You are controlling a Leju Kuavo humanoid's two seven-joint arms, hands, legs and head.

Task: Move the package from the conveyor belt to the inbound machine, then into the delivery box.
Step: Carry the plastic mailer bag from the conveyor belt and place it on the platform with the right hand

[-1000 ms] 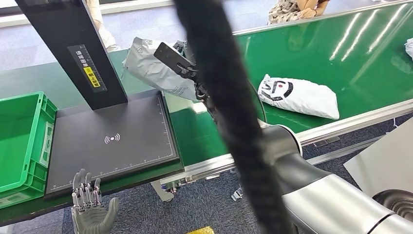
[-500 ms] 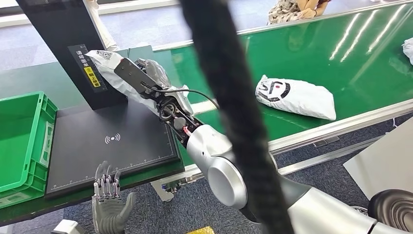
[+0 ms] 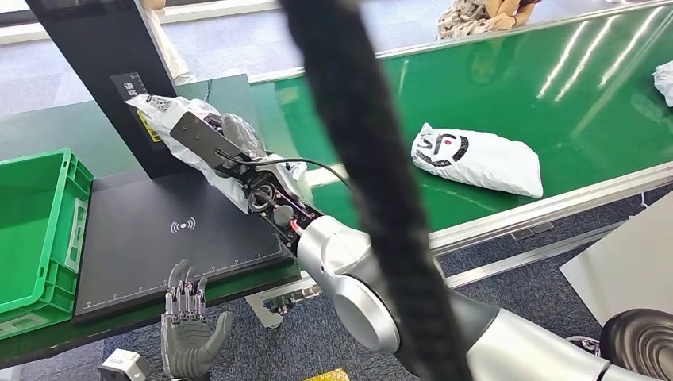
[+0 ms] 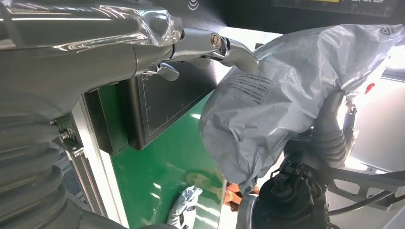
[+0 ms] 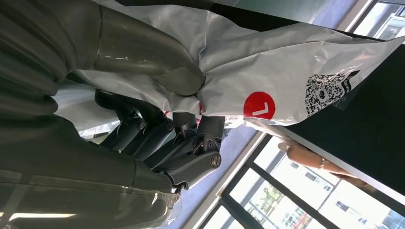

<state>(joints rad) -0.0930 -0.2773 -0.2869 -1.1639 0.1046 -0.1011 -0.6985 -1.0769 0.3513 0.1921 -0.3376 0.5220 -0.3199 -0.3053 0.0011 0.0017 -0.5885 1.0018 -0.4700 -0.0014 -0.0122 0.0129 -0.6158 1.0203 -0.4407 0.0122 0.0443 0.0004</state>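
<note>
From the head view, the grey package (image 3: 171, 119) is held by the right hand (image 3: 226, 139) above the far edge of the black scanner pad (image 3: 182, 226), while the left hand (image 3: 189, 337) is kept released, fingers apart, just in front of that pad. In the left wrist view the package (image 4: 277, 95) is seen hanging slack beside the pad. In the right wrist view the thin film (image 5: 267, 71) is seen merely bunched under the thumb, so a slip short of the pad could be caused.

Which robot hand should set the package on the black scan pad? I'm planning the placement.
Right. The right robot hand already grips the grey package above the scan pad; the left robot hand hangs open below the table edge.
</note>
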